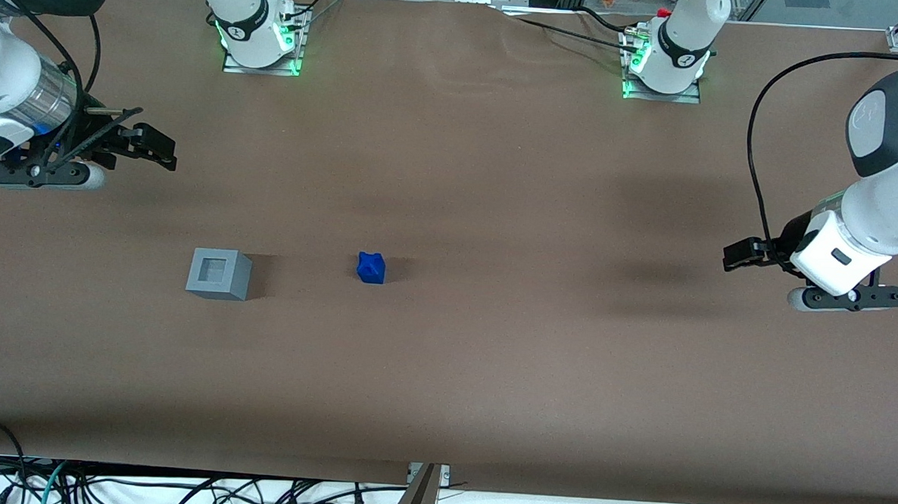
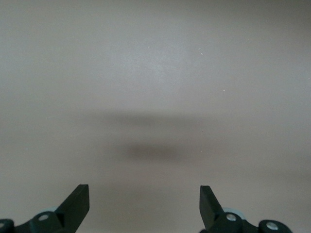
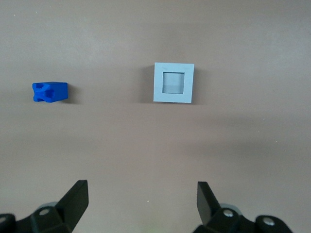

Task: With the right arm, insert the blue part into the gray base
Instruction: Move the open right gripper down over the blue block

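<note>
Front view: the right arm (image 1: 16,89) hangs over its own end of the table (image 1: 489,375), well above the cloth. Its gripper (image 1: 139,144) holds nothing and is farther from the camera than both task things. The gray base (image 1: 219,274) sits on the table, recess up, nearer the camera than the gripper. The blue part (image 1: 371,267) lies beside the base, apart from it, toward the parked arm's end, at about the same depth. So the part is the farther of the two from the gripper, and my guess is the arm has to travel across past the base and come down to reach it.

Left wrist view: only bare table surface (image 2: 155,73) and a soft shadow; no task thing in sight.

Right wrist view: the gripper (image 3: 141,204) has its fingers spread wide, nothing between them. The gray base (image 3: 174,82) lies roughly ahead of the gap between the fingers, its square recess empty. The blue part (image 3: 49,91) lies well off to one side of the base, clear of the finger line, with its longer side running roughly along the direction in which the fingers are spread. The pick likely needs a sideways shift first, maybe a wrist turn to grip across the short side.
</note>
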`<move>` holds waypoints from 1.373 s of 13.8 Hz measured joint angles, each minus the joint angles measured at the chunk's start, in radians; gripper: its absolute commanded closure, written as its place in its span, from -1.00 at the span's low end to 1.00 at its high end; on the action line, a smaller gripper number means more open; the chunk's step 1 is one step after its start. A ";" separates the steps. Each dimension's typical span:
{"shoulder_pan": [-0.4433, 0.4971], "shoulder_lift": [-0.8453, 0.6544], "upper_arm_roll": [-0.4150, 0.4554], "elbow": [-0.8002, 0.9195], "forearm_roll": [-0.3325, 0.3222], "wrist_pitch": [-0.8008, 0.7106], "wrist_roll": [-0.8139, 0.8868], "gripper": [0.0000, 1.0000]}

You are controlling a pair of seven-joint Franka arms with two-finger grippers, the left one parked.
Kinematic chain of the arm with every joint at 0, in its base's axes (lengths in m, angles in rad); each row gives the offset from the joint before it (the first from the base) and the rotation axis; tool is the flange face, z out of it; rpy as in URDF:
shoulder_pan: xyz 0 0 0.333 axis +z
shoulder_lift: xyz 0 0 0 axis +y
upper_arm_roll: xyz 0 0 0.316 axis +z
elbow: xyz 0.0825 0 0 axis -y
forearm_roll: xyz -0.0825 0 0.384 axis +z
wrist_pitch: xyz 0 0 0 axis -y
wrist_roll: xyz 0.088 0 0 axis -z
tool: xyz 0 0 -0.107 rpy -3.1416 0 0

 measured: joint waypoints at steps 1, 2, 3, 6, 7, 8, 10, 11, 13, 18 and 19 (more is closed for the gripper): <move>0.002 0.007 0.006 -0.011 0.004 0.017 0.001 -0.98; 0.008 0.018 0.016 -0.029 0.011 0.052 0.015 -0.98; 0.019 0.032 0.027 -0.052 0.017 0.096 0.050 -0.98; 0.105 0.088 0.043 -0.125 0.023 0.259 0.185 -0.98; 0.138 0.113 0.045 -0.141 0.023 0.314 0.232 -0.98; 0.174 0.142 0.047 -0.152 0.023 0.370 0.286 -0.98; 0.241 0.211 0.048 -0.157 0.023 0.476 0.395 -0.98; 0.269 0.246 0.048 -0.158 0.023 0.525 0.436 -0.98; 0.310 0.312 0.048 -0.159 0.022 0.617 0.505 -0.98; 0.369 0.439 0.047 -0.160 0.006 0.786 0.589 -0.97; 0.372 0.457 0.047 -0.161 -0.002 0.811 0.591 -0.97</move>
